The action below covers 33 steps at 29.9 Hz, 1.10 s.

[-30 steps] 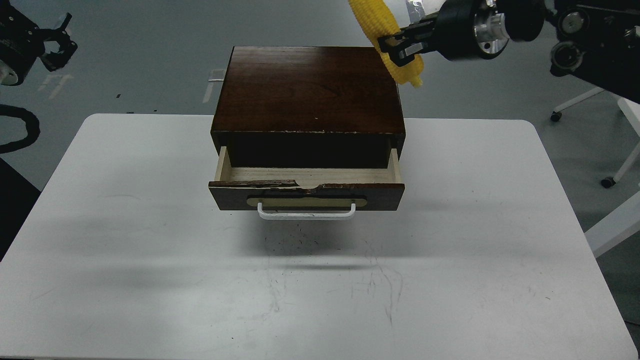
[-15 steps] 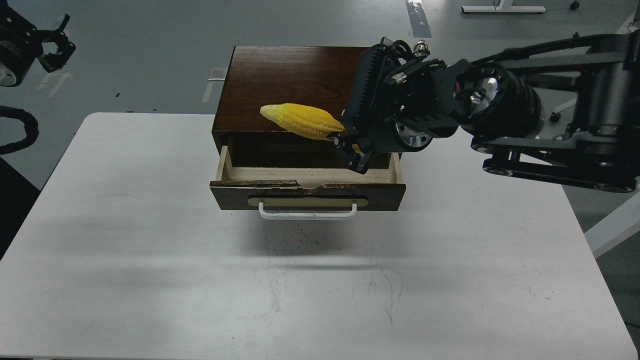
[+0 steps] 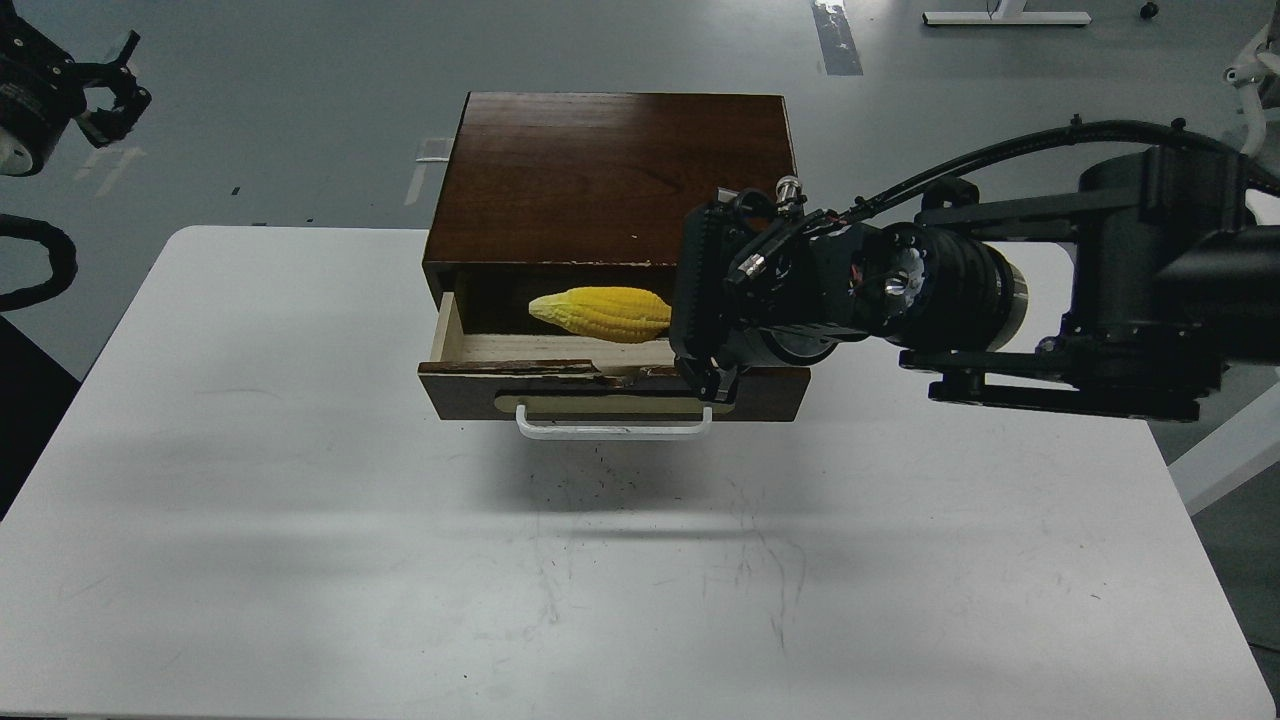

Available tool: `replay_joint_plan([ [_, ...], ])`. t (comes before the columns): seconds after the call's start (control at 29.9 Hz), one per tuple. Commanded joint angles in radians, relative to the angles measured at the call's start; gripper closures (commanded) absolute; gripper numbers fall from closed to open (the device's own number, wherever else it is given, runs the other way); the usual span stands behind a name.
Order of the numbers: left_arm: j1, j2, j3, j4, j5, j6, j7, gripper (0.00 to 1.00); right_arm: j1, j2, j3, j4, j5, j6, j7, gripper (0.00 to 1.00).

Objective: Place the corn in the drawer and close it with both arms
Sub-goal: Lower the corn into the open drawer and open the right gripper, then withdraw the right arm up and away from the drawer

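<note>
Firstly, at the far left, the left end effector hangs high above the floor, well apart from the white surface. Its two short black fingers stand apart with a small gap between them, and nothing is held there. One black cable loop shows below it at the left edge.

On the surface stands one dark brown wooden box, at the far middle. It has one drawer, which is pulled out toward the camera, so the pale wood inside is visible. The top edge of the drawer front is chipped. On the front there is one beige oval plate and one white bar handle.

One yellow corn lies almost level over the open drawer, with the pointed tip to the left and the thick end to the right. I cannot tell whether it touches the drawer floor or hangs just above it.

The right end effector is at the thick end of the corn and seems to grip it, but the wrist body hides the place of contact, so I cannot tell it surely. One lower fingertip shows in front of the drawer front, near the right end of the handle. The right arm comes in from the right edge, with one black cable arching over it.
</note>
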Motion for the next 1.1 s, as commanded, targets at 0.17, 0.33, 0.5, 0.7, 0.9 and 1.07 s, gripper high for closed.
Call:
replay_joint_plan([
  [0.17,0.002,-0.001,-0.002,0.0,0.0,0.0,-0.002,0.02,0.007,0.001,0.004,-0.013,0.005,0.0,0.0,0.38],
  [0.33,0.004,-0.002,-0.001,0.0,0.0,0.0,0.001,0.02,0.006,0.004,0.004,-0.013,0.007,0.0,0.0,0.31],
  [0.5,0.004,-0.002,-0.001,0.0,0.0,0.0,-0.001,0.02,0.013,0.007,0.006,-0.013,0.008,0.0,0.0,0.29],
  [0.7,0.004,-0.002,0.001,-0.011,0.002,0.0,-0.003,0.02,0.015,0.001,0.068,-0.019,0.027,0.0,0.0,0.28],
  [0.9,0.0,-0.001,0.003,-0.011,0.018,0.0,0.007,0.02,0.019,-0.026,0.252,-0.088,0.252,0.0,-0.002,0.15],
  [1.07,0.004,0.019,0.003,-0.036,0.046,0.0,0.007,0.04,0.016,-0.115,0.426,-0.148,0.492,0.0,-0.005,0.0],
])
